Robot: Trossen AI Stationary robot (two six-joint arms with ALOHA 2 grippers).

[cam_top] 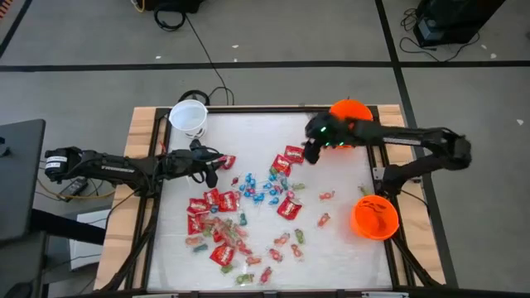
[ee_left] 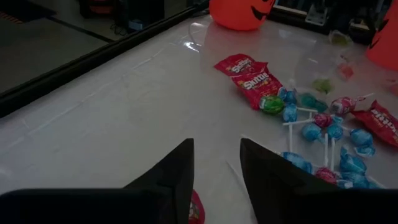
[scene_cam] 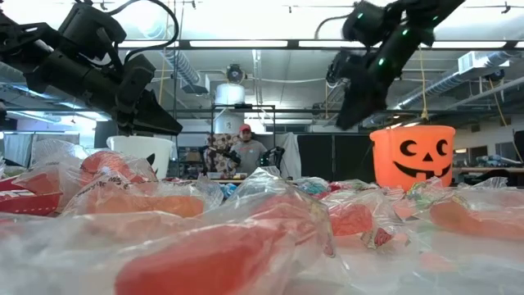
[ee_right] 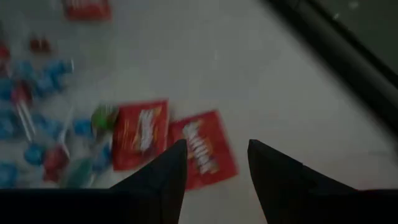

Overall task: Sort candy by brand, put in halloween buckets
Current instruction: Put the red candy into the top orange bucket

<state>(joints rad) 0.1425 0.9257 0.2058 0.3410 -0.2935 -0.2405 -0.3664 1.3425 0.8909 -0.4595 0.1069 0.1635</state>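
Looking straight down, you see the white table top (cam_top: 348, 248) strewn with candy: flat red square packets (cam_top: 289, 209), blue twisted-wrapper lollipops (cam_top: 258, 189) and small green, orange and pink wrapped pieces (cam_top: 291, 240), mostly heaped in the near-left half. Your left gripper (cam_top: 209, 165) hangs raised by the table's left edge, just in front of the round white plastic bucket (cam_top: 190, 116); its fingers (ee_left: 177, 174) stand apart with nothing between them, a red packet below the tips. Your right gripper (cam_top: 311, 152) hovers over two red packets (ee_right: 168, 140) beside the orange jack-o'-lantern bucket (cam_top: 350, 116) at the far right, jaws parted and empty. A second orange plastic bucket (cam_top: 374, 217) stands at the right edge, nearer you.
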